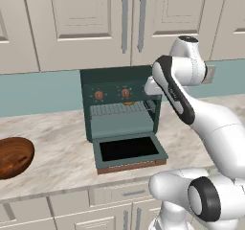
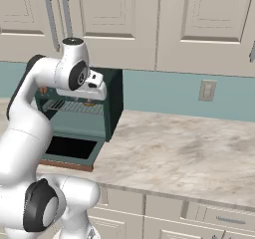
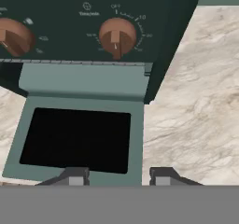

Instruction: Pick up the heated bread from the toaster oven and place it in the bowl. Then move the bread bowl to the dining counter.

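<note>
We find the toaster oven (image 1: 123, 116) standing on the marble counter (image 2: 189, 153) against the teal backsplash (image 1: 38, 92), its long axis running along the wall and its mouth facing out toward us. Its door (image 1: 129, 150) is folded flat down, the dark window facing up and the front edge reaching near the counter's lip. The bread (image 1: 128, 102) shows as a small orange sliver at the back of the wire rack (image 1: 119, 109), too small to tell its orientation. The gripper (image 3: 116, 176) hovers above the lowered door's front right portion, fingers (image 3: 74, 177) parted and grasping nothing. The wooden bowl (image 1: 13, 157) sits well apart to the oven's left, at the frame edge. To the oven's right the counter runs open toward a wall outlet (image 2: 207, 90). Upper cabinets (image 1: 95, 23) overhang the oven closely.
</note>
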Controlling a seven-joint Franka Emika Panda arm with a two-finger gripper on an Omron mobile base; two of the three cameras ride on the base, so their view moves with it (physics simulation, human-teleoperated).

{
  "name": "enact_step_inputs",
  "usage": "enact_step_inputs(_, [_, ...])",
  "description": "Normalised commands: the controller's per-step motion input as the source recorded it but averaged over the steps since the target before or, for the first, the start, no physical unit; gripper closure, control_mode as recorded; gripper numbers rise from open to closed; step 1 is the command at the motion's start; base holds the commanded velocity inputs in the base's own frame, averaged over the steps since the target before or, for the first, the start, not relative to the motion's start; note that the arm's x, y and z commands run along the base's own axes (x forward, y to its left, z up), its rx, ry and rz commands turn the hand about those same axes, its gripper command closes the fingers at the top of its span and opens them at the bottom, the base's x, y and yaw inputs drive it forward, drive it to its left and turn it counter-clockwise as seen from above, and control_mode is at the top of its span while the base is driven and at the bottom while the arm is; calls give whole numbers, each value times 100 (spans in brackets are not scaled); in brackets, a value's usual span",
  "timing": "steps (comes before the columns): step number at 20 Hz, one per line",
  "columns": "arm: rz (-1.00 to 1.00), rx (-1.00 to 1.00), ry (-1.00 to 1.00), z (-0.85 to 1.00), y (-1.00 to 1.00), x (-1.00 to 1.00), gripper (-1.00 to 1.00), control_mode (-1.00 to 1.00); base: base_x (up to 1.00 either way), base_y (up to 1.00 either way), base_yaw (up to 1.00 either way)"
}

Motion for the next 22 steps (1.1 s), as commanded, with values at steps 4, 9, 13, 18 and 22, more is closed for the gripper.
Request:
enact_step_inputs(4, [0,0,-1,0,3,-1,-100,-100,0,0,0])
enact_step_inputs(9, [0,-3,0,-33,58,-30,-100,-100,0,0,0])
enact_step_inputs(13, [0,-30,-24,-57,100,-45,-100,-100,0,0,0])
enact_step_inputs(18, [-1,-28,-48,-16,99,-37,-100,-100,0,0,0])
enact_step_inputs(22, [-6,-2,-33,-28,43,-6,-100,-100,0,0,0])
